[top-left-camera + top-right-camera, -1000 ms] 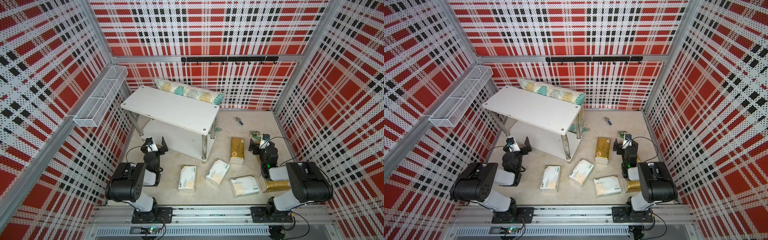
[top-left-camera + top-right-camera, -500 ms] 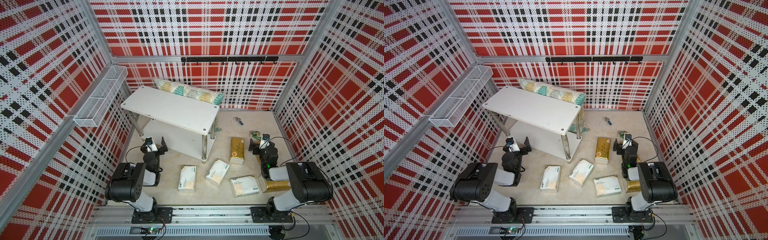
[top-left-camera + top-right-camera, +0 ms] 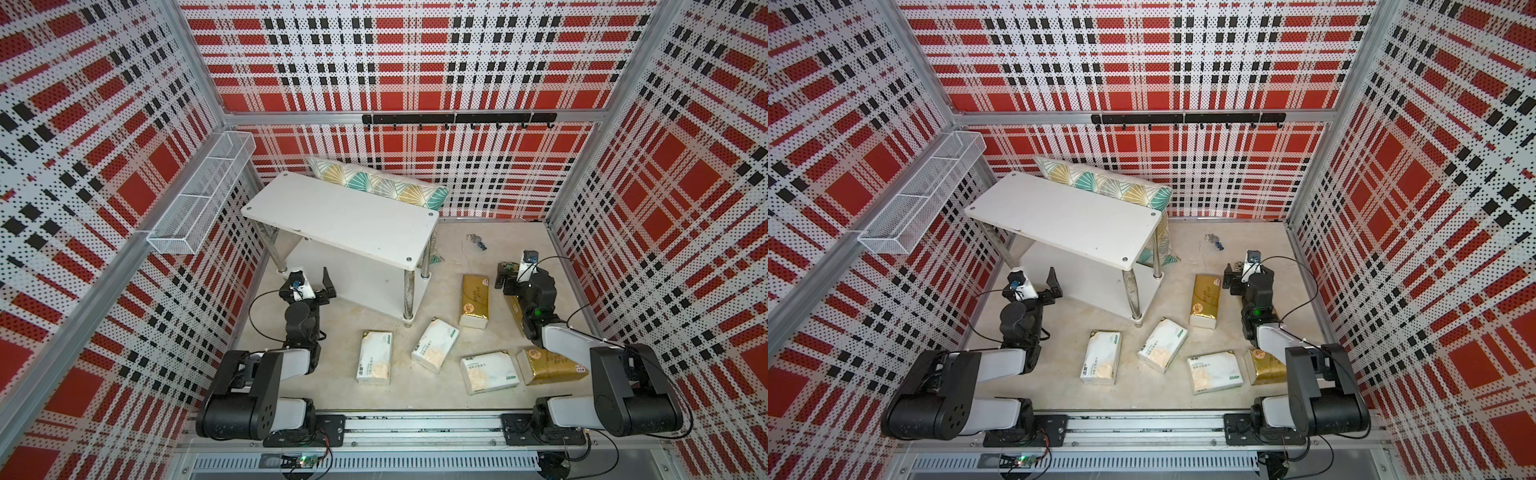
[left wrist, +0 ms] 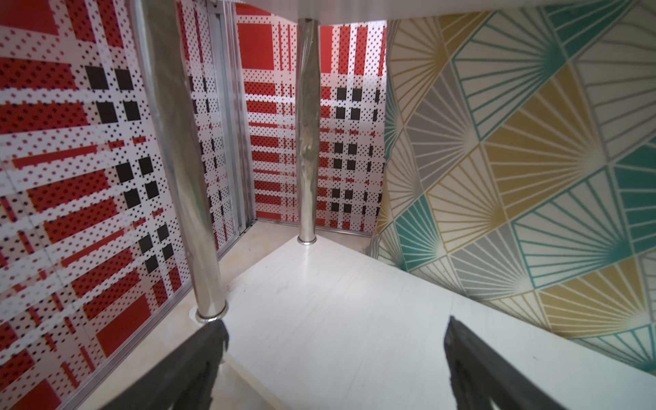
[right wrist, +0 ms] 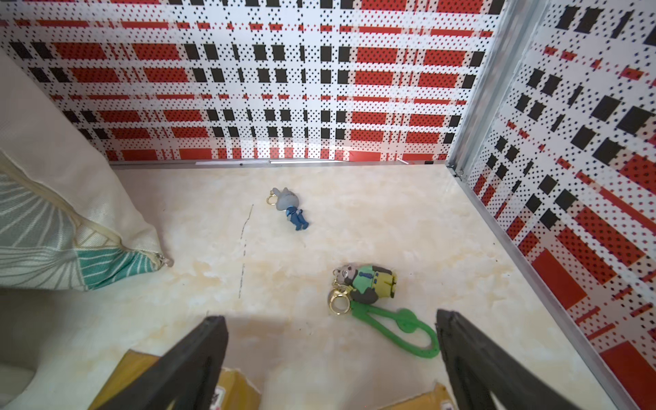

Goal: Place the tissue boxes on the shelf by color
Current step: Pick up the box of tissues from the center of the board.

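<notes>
Some movement since a second back; both grippers a little higher than then.

Both top views: shelf (image 3: 340, 216) (image 3: 1067, 220) with top tier bare, every pack down on the desk (image 3: 332, 390). White tissue boxes (image 3: 375, 356) in a loose row nearer the rail. Gold tissue boxes (image 3: 473, 301) over by the right arm, one partly hidden under it. Probably the very start of sorting.

Left wrist: left jaws spread wide, empty, aimed into the lower tier (image 4: 337, 319) beside a chrome leg (image 4: 184, 159). Pillow (image 4: 532, 159) behind, no pack near.

Right wrist: right jaws wide too, presumably to span a pack, hanging empty just above a gold one. Keychain figures (image 5: 289, 209) ahead, not wanted.
</notes>
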Available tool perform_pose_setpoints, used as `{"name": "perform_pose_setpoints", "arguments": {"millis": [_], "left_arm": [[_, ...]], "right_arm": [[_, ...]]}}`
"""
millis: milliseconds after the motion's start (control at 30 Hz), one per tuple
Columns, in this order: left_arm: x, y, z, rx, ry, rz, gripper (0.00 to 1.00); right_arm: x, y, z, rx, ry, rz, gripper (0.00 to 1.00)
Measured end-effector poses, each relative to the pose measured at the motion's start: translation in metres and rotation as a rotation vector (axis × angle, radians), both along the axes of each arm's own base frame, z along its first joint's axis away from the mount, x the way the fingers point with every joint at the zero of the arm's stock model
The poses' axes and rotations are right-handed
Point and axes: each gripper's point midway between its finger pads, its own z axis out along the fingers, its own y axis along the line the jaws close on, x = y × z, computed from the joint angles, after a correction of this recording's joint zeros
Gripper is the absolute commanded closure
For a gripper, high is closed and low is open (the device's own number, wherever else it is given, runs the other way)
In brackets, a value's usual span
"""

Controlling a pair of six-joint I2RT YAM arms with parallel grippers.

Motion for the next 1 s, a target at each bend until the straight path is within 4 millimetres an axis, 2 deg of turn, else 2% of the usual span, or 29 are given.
{"name": "perform_pose_setpoints", "arguments": {"millis": [167, 367, 500, 600, 833, 1000], "left_arm": [[0.002, 0.008, 0.022, -0.009, -0.017, 0.022, 0.01], [0.001, 0.021, 0.040, -0.041, -0.018, 0.071, 0.01], [-0.005, 0.034, 0.040, -0.082, -0.002, 0.105, 0.01], [-0.002, 0.037, 0.041, -0.099, 0.024, 0.108, 0.01], [0.015, 0.036, 0.056, -0.102, 0.084, 0.113, 0.01], [0.013, 0.027, 0.048, -0.074, 0.168, 0.161, 0.01]], "right_arm": [[-0.010, 0.013, -0.010, 0.000, 0.100, 0.009, 0.00], [-0.027, 0.015, -0.002, 0.016, 0.160, 0.002, 0.00], [-0.034, 0.025, 0.002, 0.046, 0.206, 0.027, 0.00], [-0.039, 0.030, 0.002, 0.074, 0.250, 0.042, 0.00], [-0.042, 0.042, 0.014, 0.134, 0.343, 0.062, 0.00], [-0.039, 0.057, 0.010, 0.185, 0.422, 0.080, 0.00]]}}
